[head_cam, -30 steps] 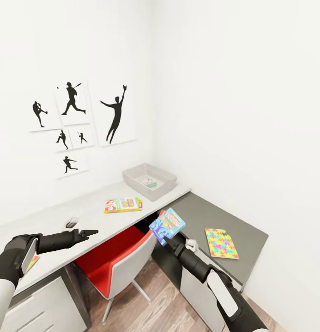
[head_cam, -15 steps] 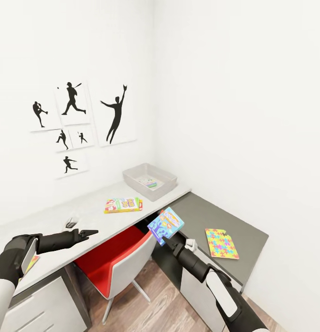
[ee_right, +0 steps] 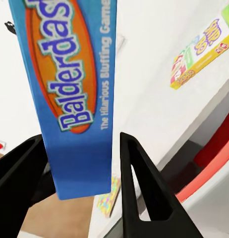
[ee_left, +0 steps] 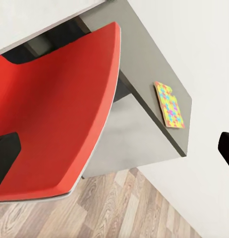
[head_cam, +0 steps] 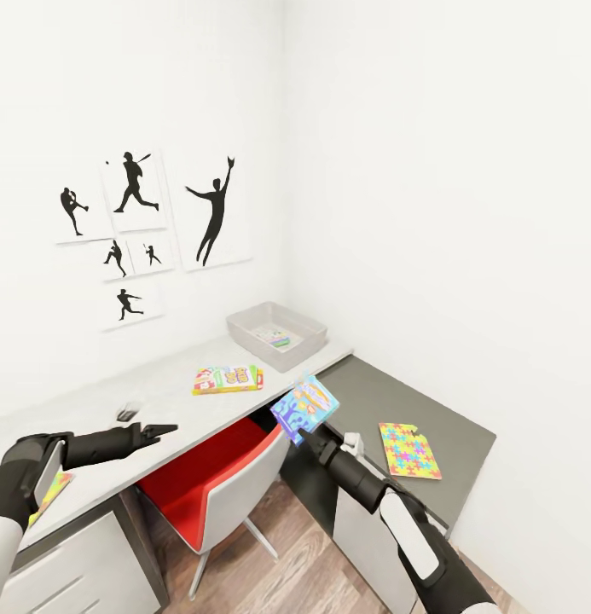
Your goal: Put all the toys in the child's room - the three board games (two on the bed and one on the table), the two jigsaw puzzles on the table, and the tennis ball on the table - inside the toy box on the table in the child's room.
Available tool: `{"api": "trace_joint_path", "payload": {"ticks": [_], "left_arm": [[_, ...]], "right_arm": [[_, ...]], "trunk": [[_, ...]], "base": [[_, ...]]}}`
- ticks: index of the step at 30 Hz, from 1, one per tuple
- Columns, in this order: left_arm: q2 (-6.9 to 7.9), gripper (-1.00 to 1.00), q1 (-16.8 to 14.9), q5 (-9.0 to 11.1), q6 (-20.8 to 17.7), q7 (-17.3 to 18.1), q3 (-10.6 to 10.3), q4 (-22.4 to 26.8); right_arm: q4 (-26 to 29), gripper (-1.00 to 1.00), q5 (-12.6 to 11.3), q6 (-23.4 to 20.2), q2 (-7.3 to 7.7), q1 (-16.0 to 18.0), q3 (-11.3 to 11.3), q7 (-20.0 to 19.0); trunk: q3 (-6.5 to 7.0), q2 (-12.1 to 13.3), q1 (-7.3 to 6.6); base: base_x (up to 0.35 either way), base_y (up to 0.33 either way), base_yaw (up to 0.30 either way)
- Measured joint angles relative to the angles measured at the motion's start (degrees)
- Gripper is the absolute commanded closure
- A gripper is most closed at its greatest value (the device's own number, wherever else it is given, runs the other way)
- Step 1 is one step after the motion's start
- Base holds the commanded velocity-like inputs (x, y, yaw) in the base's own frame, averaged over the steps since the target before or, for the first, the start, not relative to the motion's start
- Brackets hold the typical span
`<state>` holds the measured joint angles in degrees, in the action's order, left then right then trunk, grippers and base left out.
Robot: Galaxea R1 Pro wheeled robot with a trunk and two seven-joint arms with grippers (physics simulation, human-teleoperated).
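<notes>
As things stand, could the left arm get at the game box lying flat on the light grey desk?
Probably yes: the left gripper hangs empty above the desk, and bare top lies between it and the game box.

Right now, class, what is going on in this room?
The robot's right gripper holds a blue board game box upright over the gap between the red chair and the table. The toy box sits at the table's far end with something flat inside. Another game box and a jigsaw puzzle lie on the table. The left gripper is empty and open.
</notes>
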<state>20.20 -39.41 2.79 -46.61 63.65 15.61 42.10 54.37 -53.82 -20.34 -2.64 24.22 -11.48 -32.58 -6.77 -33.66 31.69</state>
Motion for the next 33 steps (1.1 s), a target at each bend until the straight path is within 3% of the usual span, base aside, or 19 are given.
{"api": "trace_joint_path", "payload": {"ticks": [3,6,8,12,13,15,18,19,20,24,33], "left_arm": [[0.14,-1.00,-0.1,0.1,-0.5,-0.1,0.3,0.0],[0.07,-1.00,-0.3,0.0,-1.4,-0.3,0.4,0.0],[-0.02,-1.00,-1.4,0.0,-3.9,-0.5,0.4,0.0],[-0.07,-1.00,-7.3,0.1,-8.6,-1.9,0.3,0.0],[-0.03,-1.00,-8.3,0.0,-9.0,-2.2,0.3,0.0],[-0.07,-1.00,-12.2,0.1,-10.7,-3.5,0.2,-0.2],[-0.13,-1.00,-16.2,-0.1,-11.8,-5.0,0.0,-0.4],[-0.09,-1.00,-18.0,0.0,-12.3,-5.4,-0.1,-0.4],[-0.04,-1.00,-18.9,-0.1,-12.6,-5.7,-0.2,-0.4],[0.00,-1.00,-19.8,-0.2,-12.8,-6.0,-0.2,-0.6],[-0.31,-1.00,-20.2,-0.3,-12.7,-7.7,-0.2,-2.9]], "right_arm": [[1.5,1.00,-0.1,-3.2,-0.04,2.5,0.0,4.7],[2.1,1.00,-0.6,-8.4,-0.09,6.7,0.2,12.0],[2.3,1.00,-1.5,-12.4,-0.41,11.0,0.4,18.4],[1.7,1.00,-3.0,-15.5,-1.50,19.8,0.7,24.5],[1.4,1.00,-4.5,-16.3,-1.67,22.4,0.8,26.0],[0.2,1.00,-4.4,-17.2,-1.96,25.6,0.8,28.9],[-1.2,1.00,-6.2,-17.9,-2.71,28.8,0.9,32.6],[-2.2,1.00,-8.0,-18.2,-3.04,30.2,1.4,34.8],[-2.7,1.00,-10.6,-18.4,-3.12,31.0,2.0,36.3],[-2.9,1.00,-13.1,-18.5,-3.21,31.5,2.5,38.0],[-2.9,1.00,-14.1,-18.6,-3.33,31.6,2.7,41.5]], "trunk": [[0.00,0.0,0.00],[0.00,0.0,0.00],[0.02,0.0,0.00],[0.02,0.0,0.01],[0.02,0.0,0.00],[0.02,0.0,0.01],[0.01,0.0,0.00],[0.02,0.0,0.00],[0.01,0.0,-0.01],[0.00,0.0,-0.02],[0.00,0.0,-0.03]], "base": [[0.000,0.000,0.000],[0.000,0.000,0.000],[0.000,0.000,0.000],[0.000,0.000,0.000],[0.000,0.000,0.000],[0.000,0.000,0.000],[0.000,0.000,0.000],[0.000,0.000,0.000],[0.000,0.000,0.000],[0.119,0.026,0.000],[0.292,0.075,0.000]]}}
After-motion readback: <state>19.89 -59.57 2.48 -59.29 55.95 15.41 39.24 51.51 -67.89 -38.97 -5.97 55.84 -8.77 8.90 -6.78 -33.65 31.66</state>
